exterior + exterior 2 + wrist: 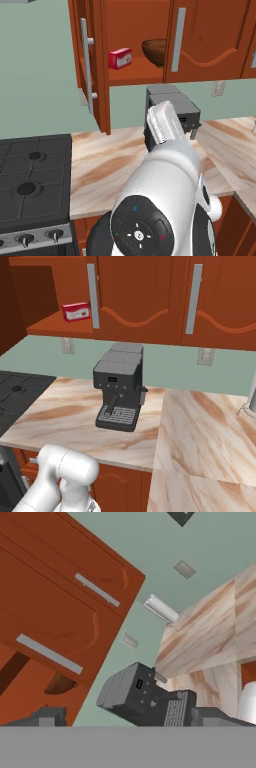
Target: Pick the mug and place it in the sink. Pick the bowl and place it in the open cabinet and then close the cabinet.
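Your hand (pixel 125 719) is hanging with fingers wide apart, gripping nothing; the bowl (pixel 155 51) is sitting in the cabinet (pixel 135 75); its open door (pixel 92 65) swings clear above the coffee machine (pixel 119 387).

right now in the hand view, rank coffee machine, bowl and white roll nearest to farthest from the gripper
1. Coffee machine: just ahead of the open gripper, on the counter.
2. Bowl: off to one side, on the shelf of the cabinet, partly behind a door.
3. White roll: far beyond the machine, at the counter's end by the wall.
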You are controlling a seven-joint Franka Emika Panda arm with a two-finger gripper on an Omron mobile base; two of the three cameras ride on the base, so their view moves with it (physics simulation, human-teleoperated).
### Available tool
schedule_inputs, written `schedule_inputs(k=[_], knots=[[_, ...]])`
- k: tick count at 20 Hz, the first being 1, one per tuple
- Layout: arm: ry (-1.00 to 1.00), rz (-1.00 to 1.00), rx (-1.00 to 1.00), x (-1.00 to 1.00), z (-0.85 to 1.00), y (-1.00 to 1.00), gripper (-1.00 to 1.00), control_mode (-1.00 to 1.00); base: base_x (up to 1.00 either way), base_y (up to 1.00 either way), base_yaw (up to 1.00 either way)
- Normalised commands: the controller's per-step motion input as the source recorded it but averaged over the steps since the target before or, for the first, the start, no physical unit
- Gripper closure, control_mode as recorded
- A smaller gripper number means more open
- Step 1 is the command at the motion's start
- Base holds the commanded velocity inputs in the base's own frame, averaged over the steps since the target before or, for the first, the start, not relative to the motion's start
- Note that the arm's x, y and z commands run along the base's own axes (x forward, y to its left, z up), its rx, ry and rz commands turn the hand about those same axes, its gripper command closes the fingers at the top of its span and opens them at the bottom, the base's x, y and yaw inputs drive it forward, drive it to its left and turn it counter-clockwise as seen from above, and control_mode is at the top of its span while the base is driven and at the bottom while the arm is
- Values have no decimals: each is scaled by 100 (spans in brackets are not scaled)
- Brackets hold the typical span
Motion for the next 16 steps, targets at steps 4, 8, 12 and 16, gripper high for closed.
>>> schedule_inputs(k=[4, 8, 12, 16], knots=[[0, -3, -5, 2, 0, 68, -100, -100, 0, 0, 0], [0, -6, -3, 14, 0, 63, -100, -100, 0, 0, 0], [0, -5, -1, 15, 0, 43, -100, -100, 0, 0, 0], [0, -3, 0, 22, 0, 23, -100, -100, 0, 0, 0]])
